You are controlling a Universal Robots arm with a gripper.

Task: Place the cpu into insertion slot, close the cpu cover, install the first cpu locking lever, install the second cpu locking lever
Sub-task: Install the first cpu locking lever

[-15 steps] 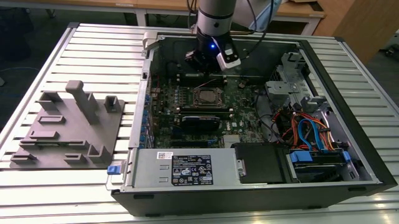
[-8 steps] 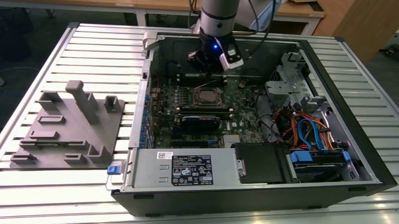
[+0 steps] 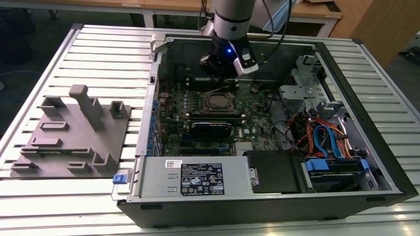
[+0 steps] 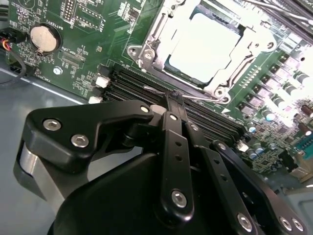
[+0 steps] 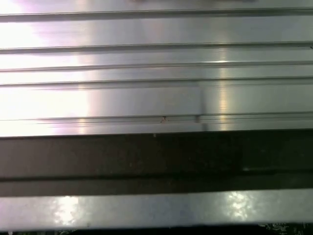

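The cpu (image 4: 205,41) lies flat in the insertion slot (image 4: 138,53), its silvery top bright in the second wrist view. The cpu cover (image 4: 161,29) lies down around it, and the chip shows through the cover's window. My gripper (image 4: 175,98) is shut, its black fingers (image 4: 172,127) pressed together just off the socket's edge, above the memory slots. A thin metal lever end (image 4: 155,89) lies right at the fingertips; whether they touch it is unclear. In the exterior view my gripper (image 3: 226,73) hangs inside the case just behind the socket (image 3: 219,102).
Long black memory slots (image 4: 132,81) and a coin battery (image 4: 43,38) lie beside the socket. The open case (image 3: 367,187) holds a power supply (image 3: 196,177) and a cabled drive cage (image 3: 328,142). A grey fixture (image 3: 72,132) sits on the slatted table (image 5: 156,63) at the exterior view's left.
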